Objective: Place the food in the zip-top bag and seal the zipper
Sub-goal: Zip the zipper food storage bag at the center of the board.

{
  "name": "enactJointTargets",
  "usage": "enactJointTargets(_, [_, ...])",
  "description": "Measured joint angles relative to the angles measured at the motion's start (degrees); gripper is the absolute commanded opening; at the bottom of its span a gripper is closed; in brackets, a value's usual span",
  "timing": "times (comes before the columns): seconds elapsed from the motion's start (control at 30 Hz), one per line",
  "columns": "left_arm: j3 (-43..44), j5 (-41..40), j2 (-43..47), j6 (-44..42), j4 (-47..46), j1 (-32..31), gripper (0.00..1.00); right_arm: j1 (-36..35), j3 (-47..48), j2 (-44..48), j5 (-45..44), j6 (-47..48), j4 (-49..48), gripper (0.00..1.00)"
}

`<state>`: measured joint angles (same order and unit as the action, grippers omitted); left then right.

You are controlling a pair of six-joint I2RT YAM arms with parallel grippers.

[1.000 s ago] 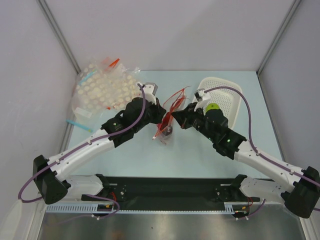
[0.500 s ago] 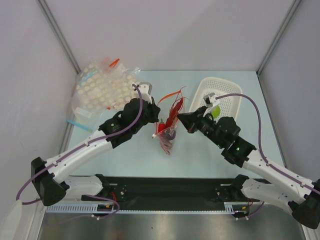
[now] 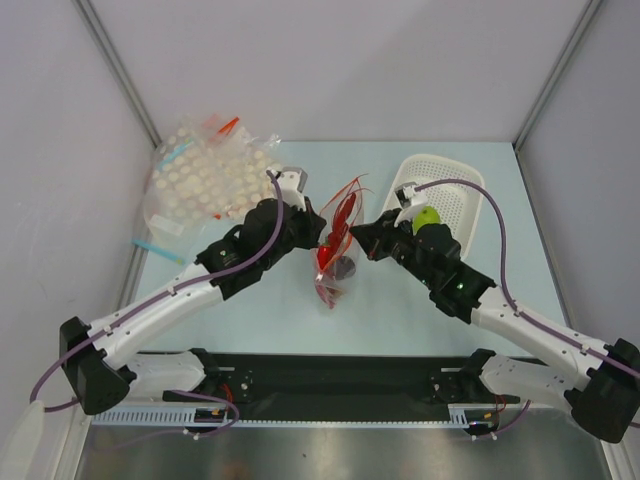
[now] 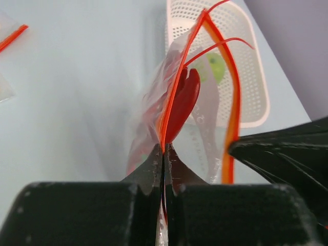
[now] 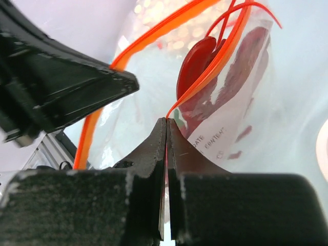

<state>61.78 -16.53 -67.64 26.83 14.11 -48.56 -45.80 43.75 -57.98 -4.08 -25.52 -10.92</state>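
**A:** Top view?
**B:** The zip-top bag hangs over mid-counter, between the left gripper and the right gripper. The lobster is inside, with one end up at the mouth and thin red feelers poking out past it.

**A:** Room around it?
**B:** Bare counter runs from the bag to the near edge. The white basket sits toward the far right corner, just beside the right wrist, with the green fruit in it. The dotted bags are piled at the far left corner, close to the left wrist.

**A:** Left wrist cam?
**B:** The jaws are closed tight, pinching the bag at one lip, and the zipper strip runs straight into the pinch. The other lip stands well apart, so the mouth gapes. A red claw sits between the two lips. The basket is beyond, near the far edge.

**A:** Right wrist cam?
**B:** Same on this side. The jaws are closed tight on the opposite lip's strip. The lobster body shows through the film just below that strip. The left finger is the dark shape at frame left, against the other lip.
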Motion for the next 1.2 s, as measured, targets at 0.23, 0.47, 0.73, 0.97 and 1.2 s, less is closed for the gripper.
enactJointTargets(0.23, [-0.15, 6.91, -0.31, -1.40, -2.93, -0.02, 0.03, 0.28, 0.59, -1.92, 1.20, -0.61, 0.33, 0.00])
enactJointTargets(0.47, [0.17, 11.19, -2.78, -2.67, -3.76, -0.02, 0.19, 0.28, 0.59, -1.66, 2.23, -0.61, -0.09, 0.00])
enactJointTargets(0.73, [0.33, 13.79, -2.99, -6.23, -3.72, 0.59, 0.54, 0.72, 0.59, -0.76, 2.21, -1.27, -0.13, 0.00])
enactJointTargets(0.97, [0.46, 16.44, -2.99, -7.96, -3.74, 0.50, 0.76, 1.79, 0.59, -0.72, 1.84, -1.97, -0.07, 0.00])
enactJointTargets(1.2, [0.46, 20.39, -2.69, -8.46, -5.09, 0.24, 0.89, 2.80, 0.59, -1.03, 2.36, -3.13, 0.00, 0.00])
